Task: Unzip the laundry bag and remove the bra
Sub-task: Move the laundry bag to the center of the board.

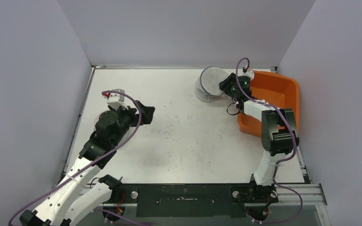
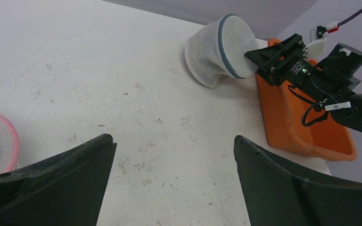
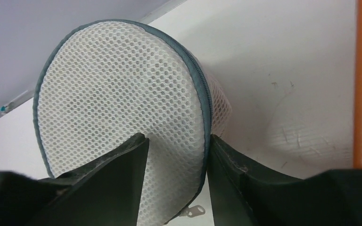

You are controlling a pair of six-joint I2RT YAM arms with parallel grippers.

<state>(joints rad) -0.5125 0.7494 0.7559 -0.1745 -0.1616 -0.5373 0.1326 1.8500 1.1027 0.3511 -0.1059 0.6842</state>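
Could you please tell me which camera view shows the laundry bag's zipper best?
The right wrist view: the zipper is close up, teeth and metal pull clear. In the left wrist view the laundry bag is distant, its mesh body and grey rim visible; the top view shows it smaller still.

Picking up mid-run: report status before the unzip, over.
Left gripper open, empty. Right gripper closing on bag at its zipped rim. Bag on its side, near bin. Nothing in the way.
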